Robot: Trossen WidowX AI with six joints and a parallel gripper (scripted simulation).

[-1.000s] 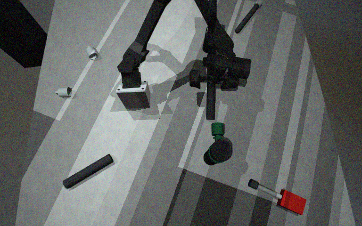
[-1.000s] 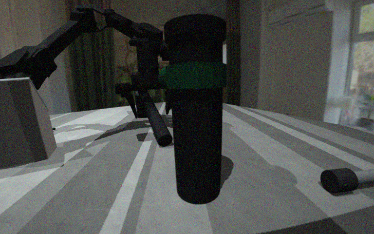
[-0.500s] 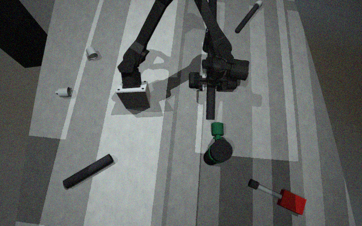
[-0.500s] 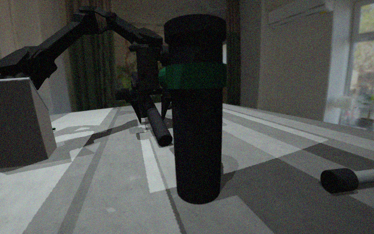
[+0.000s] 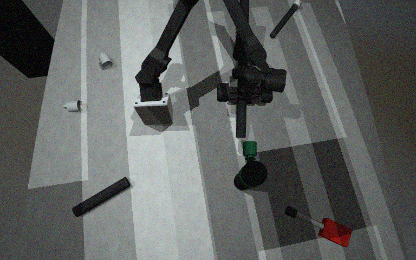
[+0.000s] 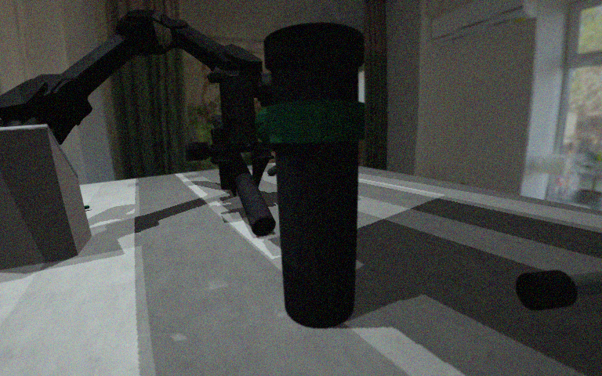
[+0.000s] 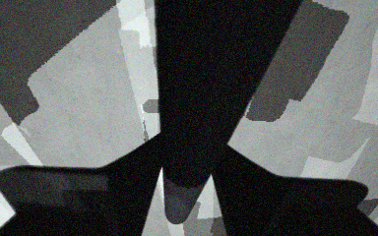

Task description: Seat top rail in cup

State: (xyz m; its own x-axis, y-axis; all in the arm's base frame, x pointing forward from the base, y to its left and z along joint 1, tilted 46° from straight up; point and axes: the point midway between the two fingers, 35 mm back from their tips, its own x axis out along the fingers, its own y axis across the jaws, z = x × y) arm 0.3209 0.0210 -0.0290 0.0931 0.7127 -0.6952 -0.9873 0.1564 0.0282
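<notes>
Two fingers of the gripper [image 5: 241, 99] [image 6: 243, 175] [image 7: 193, 147] clenched around the rail [image 5: 241, 122] [image 6: 254, 204] [image 7: 178, 202], one to each side of it. Arm [image 5: 249, 43] [image 6: 102, 62] overhead, reaching down to the grasp. Cut end outside the cup [image 5: 249, 148], with a narrow gap between the two in the top view. In the exterior view, a downward slope along the rail toward its cut end, and that end well below the level of the band [image 6: 317, 121]. Loop cap hard to make out, so no telling how the far end lies.

Upright beyond the cup, the big post [image 5: 239, 182] [image 6: 318, 230], with the post cap [image 5: 253, 173] [image 6: 313, 39] on top. Green band around the upper part of the post, a little below the cap. Cup on the side of the post toward the gripper.

To one side, a grey block [image 5: 153, 113] [image 6: 39, 195], well apart from the rail. Farther off in the top view, two pale cups [image 5: 105, 61] [image 5: 73, 105] and a dark rod [image 5: 101, 196], all lying on the striped table [image 5: 168, 199] [image 6: 199, 310]. Past the post, a red block [image 5: 336, 232] at the end of a pale stick with a black tip.
</notes>
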